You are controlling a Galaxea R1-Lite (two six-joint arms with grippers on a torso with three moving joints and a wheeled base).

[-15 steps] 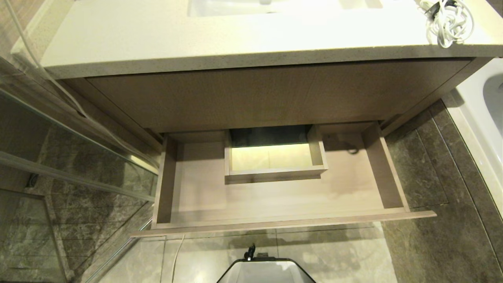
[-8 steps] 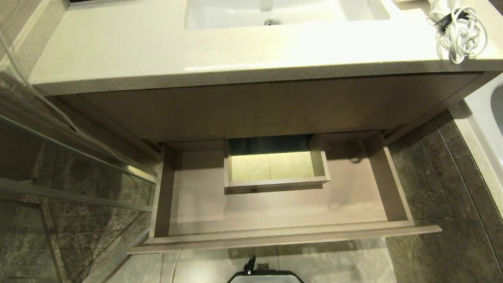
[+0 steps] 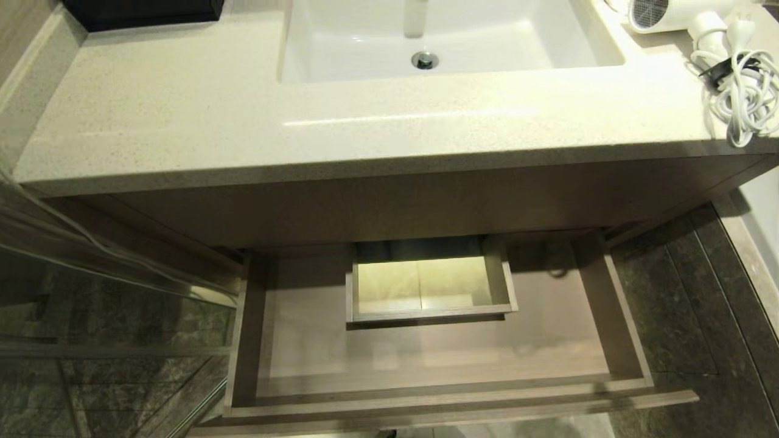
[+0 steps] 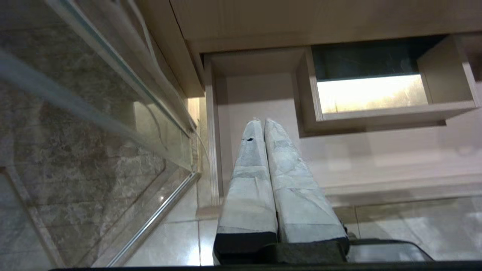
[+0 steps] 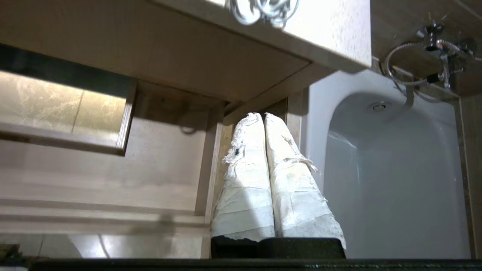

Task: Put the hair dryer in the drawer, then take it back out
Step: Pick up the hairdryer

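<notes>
White plastic hair dryer [image 3: 669, 13] lies with coiled white cord [image 3: 739, 91] on the beige stone table [image 3: 182, 115] beside a white sink [image 3: 487, 42]; light-brown wooden drawer [image 3: 426, 389] stands open below; left hand [image 4: 263, 122] and right hand [image 5: 260, 116] clenched, empty, outside its ends.

Left gripper [image 4: 262, 121], right gripper [image 5: 259, 114]: fingers pressed together.

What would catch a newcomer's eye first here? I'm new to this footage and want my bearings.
The open drawer fills the lower middle of the head view, nothing in it, with a box-shaped cut-out at its centre. Above it runs the pale counter with a white sink. The hair dryer lies at the counter's far right, its cord coiled at the edge.
</notes>
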